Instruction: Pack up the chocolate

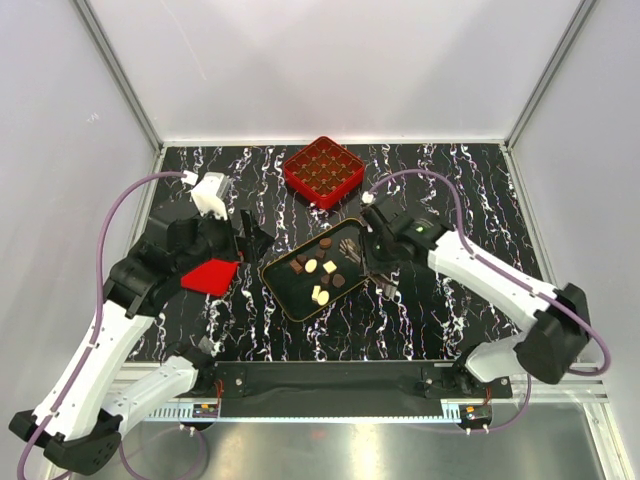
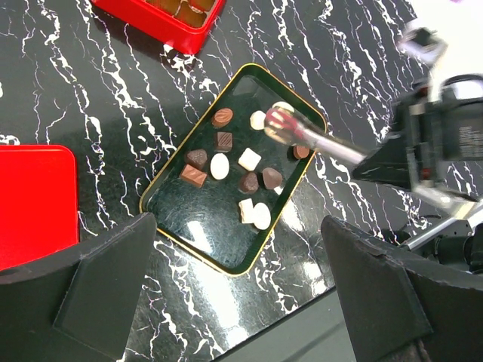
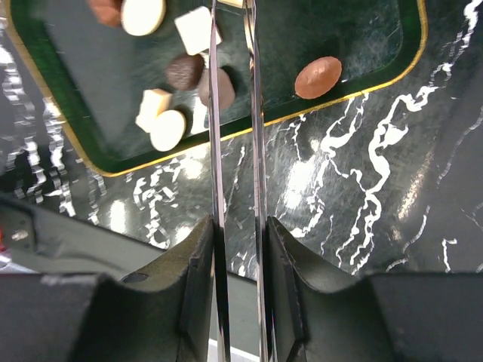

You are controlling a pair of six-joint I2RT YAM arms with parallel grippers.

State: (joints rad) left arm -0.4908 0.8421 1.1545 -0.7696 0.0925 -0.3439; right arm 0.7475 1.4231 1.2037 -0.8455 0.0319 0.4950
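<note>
**Tongs over the tray's far end**

The chocolate [image 2: 219, 166] lies loose in the tray [image 2: 204, 226], brown and cream pieces strung along its long axis, which runs from near-left to far-right in the top view. None can be seen resting in the box [image 1: 300, 183], which stands just beyond the tray's far end.

The right gripper [image 3: 238, 226] is clenched on the tongs [image 2: 317, 139]. The arm reaches in from the right with its wrist low, so the blades cross the tray's short way. Their tips hang over the far-right end, beside a cream piece, and most pieces lie to the near-left of them. The tips are blurred, and I cannot tell whether they hold anything.

The left gripper [image 1: 250, 232] is released and empty. It sits left of the tray, above the red lid [image 1: 210, 275]. The right arm is the nearer and has the tool, so the pick is probably its job.
</note>
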